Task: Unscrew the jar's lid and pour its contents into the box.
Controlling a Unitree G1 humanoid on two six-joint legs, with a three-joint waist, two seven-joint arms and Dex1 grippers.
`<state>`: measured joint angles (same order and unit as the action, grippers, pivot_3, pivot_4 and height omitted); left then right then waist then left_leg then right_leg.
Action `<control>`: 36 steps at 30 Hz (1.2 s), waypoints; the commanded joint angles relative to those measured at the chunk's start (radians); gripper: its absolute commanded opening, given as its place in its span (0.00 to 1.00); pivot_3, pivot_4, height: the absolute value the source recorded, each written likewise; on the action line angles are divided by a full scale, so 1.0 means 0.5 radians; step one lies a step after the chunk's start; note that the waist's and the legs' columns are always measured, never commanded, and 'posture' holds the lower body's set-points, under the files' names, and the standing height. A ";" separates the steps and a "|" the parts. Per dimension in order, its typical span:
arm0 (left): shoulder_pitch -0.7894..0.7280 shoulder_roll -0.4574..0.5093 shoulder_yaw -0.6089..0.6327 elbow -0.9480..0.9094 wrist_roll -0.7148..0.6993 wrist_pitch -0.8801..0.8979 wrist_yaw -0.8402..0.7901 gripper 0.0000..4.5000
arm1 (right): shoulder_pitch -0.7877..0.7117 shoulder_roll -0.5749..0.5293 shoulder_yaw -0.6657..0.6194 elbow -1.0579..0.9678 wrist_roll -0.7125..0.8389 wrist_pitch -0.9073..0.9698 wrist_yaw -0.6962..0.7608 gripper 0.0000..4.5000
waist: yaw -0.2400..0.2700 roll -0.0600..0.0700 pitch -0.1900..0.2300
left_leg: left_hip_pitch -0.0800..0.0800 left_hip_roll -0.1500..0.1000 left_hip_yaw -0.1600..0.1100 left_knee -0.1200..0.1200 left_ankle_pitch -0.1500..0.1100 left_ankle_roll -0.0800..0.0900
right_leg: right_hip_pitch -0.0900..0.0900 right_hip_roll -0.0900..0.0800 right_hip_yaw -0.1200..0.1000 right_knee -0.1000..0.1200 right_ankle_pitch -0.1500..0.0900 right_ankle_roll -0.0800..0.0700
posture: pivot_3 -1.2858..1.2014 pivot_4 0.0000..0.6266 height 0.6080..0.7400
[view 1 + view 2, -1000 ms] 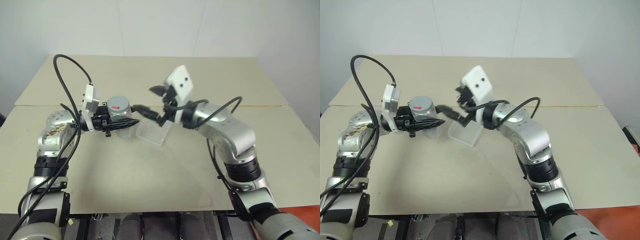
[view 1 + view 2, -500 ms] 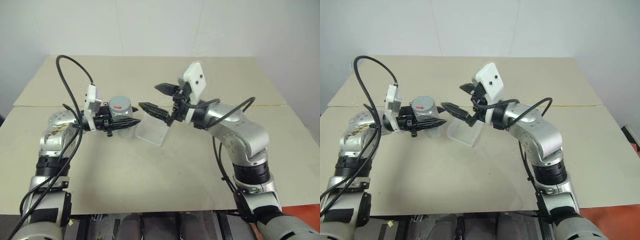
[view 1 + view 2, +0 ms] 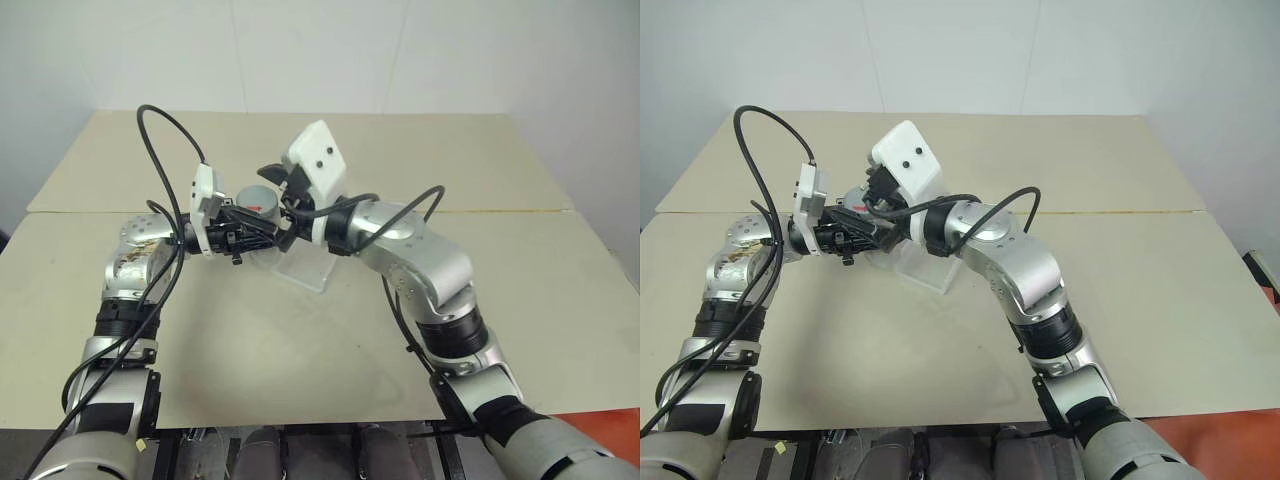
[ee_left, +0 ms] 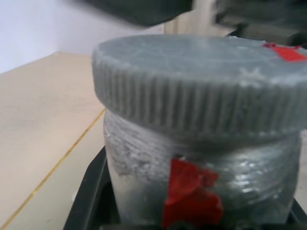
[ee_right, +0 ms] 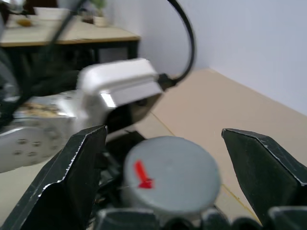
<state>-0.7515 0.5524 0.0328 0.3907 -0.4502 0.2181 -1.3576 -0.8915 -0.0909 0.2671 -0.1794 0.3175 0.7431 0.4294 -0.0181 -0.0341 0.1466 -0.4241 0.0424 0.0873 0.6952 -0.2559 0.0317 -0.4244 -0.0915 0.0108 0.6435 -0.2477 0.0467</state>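
Observation:
The jar (image 4: 201,167), silvery with a red label patch, stands upright and clear of the table, with my left gripper (image 3: 258,233) shut on its body. Its grey ribbed lid (image 5: 170,172) is on, with a red mark on top. My right gripper (image 5: 163,136) is open, one finger on each side of the lid (image 3: 260,199), and I see no contact. The clear plastic box (image 3: 308,268) lies on the table just right of and below the jar. The contents are hidden inside the jar.
A beige table (image 3: 300,350) spreads out below both arms, with a seam running across it behind the grippers. Black cables loop from both wrists over the left and middle of the table.
My right gripper has swung left from above the box and now straddles the lid, still open. My left gripper has brought the jar a little to the right.

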 commanded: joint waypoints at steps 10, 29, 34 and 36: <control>0.002 0.051 0.058 -0.088 -0.036 -0.007 -0.020 0.43 | -0.031 -0.004 -0.091 -0.036 -0.062 -0.037 -0.037 0.99 | -0.001 0.000 0.000 | 0.000 0.000 -0.001 0.000 0.000 0.000 | 0.000 0.000 0.000 0.000 0.000 0.000 | 0.52 0.24 1.00; 0.123 0.147 0.108 -0.250 -0.112 0.077 -0.011 0.43 | 0.116 -0.176 -0.163 -0.215 0.017 0.009 -0.015 0.99 | 0.000 0.000 0.000 | 0.000 0.001 -0.003 0.000 -0.002 0.003 | 0.000 0.000 0.000 0.000 0.000 0.000 | 0.52 0.24 1.00; 0.135 0.159 0.121 -0.272 -0.120 0.089 -0.011 0.43 | 0.138 -0.216 -0.167 -0.222 0.033 0.000 -0.002 0.99 | 0.000 0.000 0.000 | 0.000 0.001 -0.003 0.000 -0.002 0.003 | 0.000 0.000 0.000 0.000 0.000 0.000 | 0.52 0.24 1.00; 0.152 0.169 0.127 -0.293 -0.130 0.098 -0.014 0.43 | 0.153 -0.237 -0.165 -0.234 0.042 -0.003 0.002 0.99 | 0.000 0.000 0.000 | 0.000 0.001 -0.003 0.000 -0.002 0.003 | 0.000 0.000 0.000 0.000 0.000 0.000 | 0.52 0.24 1.00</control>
<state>-0.6817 0.6115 0.0476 0.2918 -0.4773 0.2683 -1.3446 -0.8169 -0.1754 0.2654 -0.2936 0.3679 0.7538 0.4577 -0.0178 -0.0341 0.1466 -0.4241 0.0428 0.0855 0.6952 -0.2569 0.0334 -0.4246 -0.0915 0.0109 0.6434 -0.2477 0.0467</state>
